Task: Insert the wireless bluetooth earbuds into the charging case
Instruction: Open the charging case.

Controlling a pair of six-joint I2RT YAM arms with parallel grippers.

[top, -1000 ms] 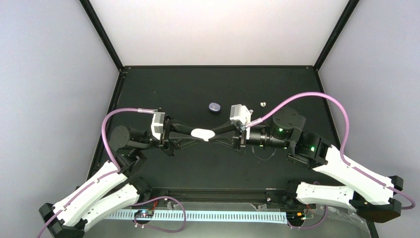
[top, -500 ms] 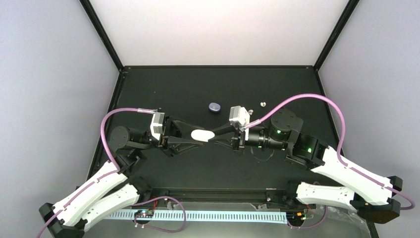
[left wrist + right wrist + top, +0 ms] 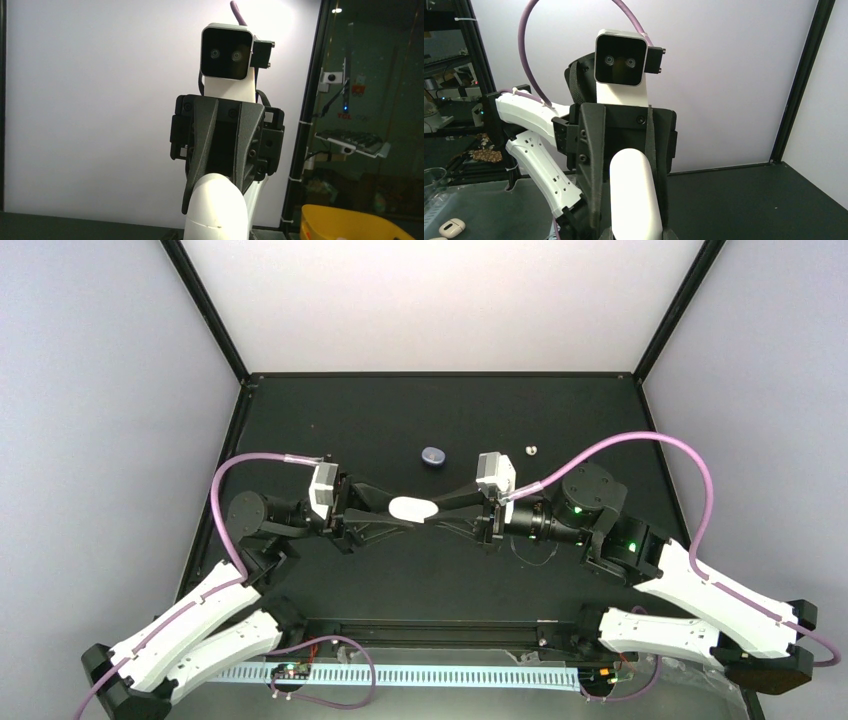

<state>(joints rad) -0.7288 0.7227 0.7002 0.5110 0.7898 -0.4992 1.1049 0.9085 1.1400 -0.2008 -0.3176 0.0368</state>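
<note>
A white charging case (image 3: 412, 508) hangs above the table's middle, held between my two grippers. My left gripper (image 3: 397, 509) is shut on its left end and my right gripper (image 3: 433, 505) on its right end. In the right wrist view the case (image 3: 634, 195) stands between my right gripper's fingertips (image 3: 615, 235), with the left gripper's fingers flanking its far end. In the left wrist view the case (image 3: 215, 210) fills the bottom centre and the tips of my own fingers just show at the bottom edge. One tiny white earbud (image 3: 532, 450) lies at the back right. No purple earbuds show.
A small closed purple case (image 3: 433, 455) lies on the black table behind the grippers. A yellow bin (image 3: 350, 225) stands outside the enclosure on the right. A small white oval thing (image 3: 451, 227) lies low at the left of the right wrist view.
Both grippers and the white case between them have shifted slightly to the right. The right wrist has moved right and now hides a small speck that showed beside it.
</note>
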